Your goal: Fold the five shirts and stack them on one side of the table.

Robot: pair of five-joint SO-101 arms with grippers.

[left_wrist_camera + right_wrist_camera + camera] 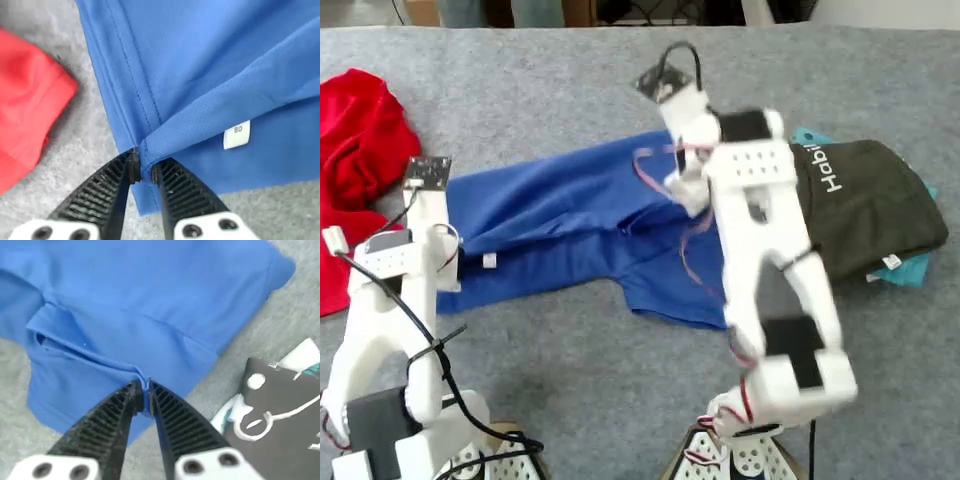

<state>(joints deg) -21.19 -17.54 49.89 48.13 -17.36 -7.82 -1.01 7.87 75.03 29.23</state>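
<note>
A blue shirt (570,225) lies spread across the middle of the grey table. My left gripper (142,169) is shut on a pinch of its hem at the shirt's left end, beside a small white tag (236,135). My right gripper (143,390) is shut on a fold of the same blue shirt (150,295) near its right end. In the high view the left arm (395,290) stands at the shirt's left edge and the right arm (760,240) crosses over its right part. A red shirt (355,150) lies crumpled at the far left. A folded dark shirt (865,205) rests on a teal one (910,270) at the right.
Bare grey table (570,380) runs along the front between the two arm bases and along the back. The red shirt (25,110) lies close to my left gripper. The dark folded shirt (280,415) with white print sits just beside my right gripper.
</note>
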